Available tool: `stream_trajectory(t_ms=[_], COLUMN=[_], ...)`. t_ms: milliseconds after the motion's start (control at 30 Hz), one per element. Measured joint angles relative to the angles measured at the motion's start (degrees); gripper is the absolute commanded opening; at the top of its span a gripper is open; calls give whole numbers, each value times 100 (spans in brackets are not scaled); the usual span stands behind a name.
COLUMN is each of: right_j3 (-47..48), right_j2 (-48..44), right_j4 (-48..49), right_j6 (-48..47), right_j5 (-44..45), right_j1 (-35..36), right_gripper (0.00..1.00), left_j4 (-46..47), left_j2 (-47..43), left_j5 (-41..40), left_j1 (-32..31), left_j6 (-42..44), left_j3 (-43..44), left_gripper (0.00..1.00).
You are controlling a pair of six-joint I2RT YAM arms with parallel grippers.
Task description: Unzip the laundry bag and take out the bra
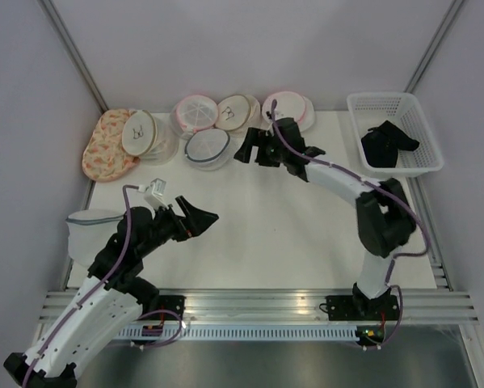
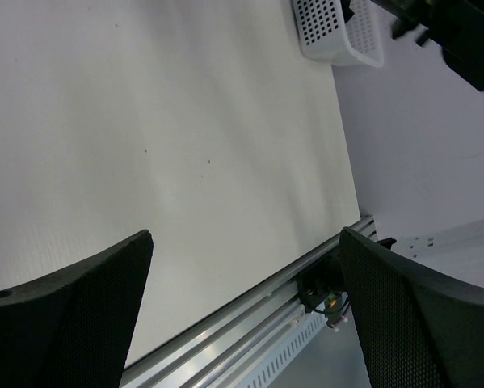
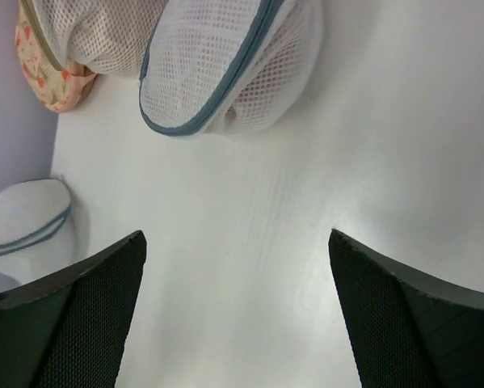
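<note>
The laundry bag (image 3: 225, 65) is being faced just ahead of the nearer right gripper (image 3: 237, 236), which is being held spread and empty; the bag's long axis is seemingly lying crosswise.

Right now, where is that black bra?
In the top view, the bra lies inside the white basket at the far right corner of the table.

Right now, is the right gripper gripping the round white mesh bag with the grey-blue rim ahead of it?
No: the right gripper is open over the white table, and the grey-blue-rimmed mesh bag lies beyond it, untouched.
</note>
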Motion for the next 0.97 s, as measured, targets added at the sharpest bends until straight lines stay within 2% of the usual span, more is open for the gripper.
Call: stream_trajectory(t_ms=[133,233,500,600,733,967], right_j3=[-1078,-1475,-2809,-3016,-3027,-3027], right_j2=[-2295,-3753,-6542,-7206,-7656,-7517], right_j4=[-680,-1126,-2776,-3252,-3484,-3495], right_j6=[-909,-1329,-1510,-1427,-1373,-1366], right_j5=[710,977,1255,1147,957,647], right_j1=[52,155,496,498,498,498], right_gripper=[98,98,98,98,98,98], left_j4=[-7,-4,-7,-20,-26,-46], left_j2=[-72,-42,315,299,280,409], left_j5=[7,83,595,682,763,957], left_j1=[0,0,0,0,0,0], left_j6=[85,190,442,514,555,557], left_j3=[166,291,553,553,564,608], left_gripper=[100,100,100,100,100,100])
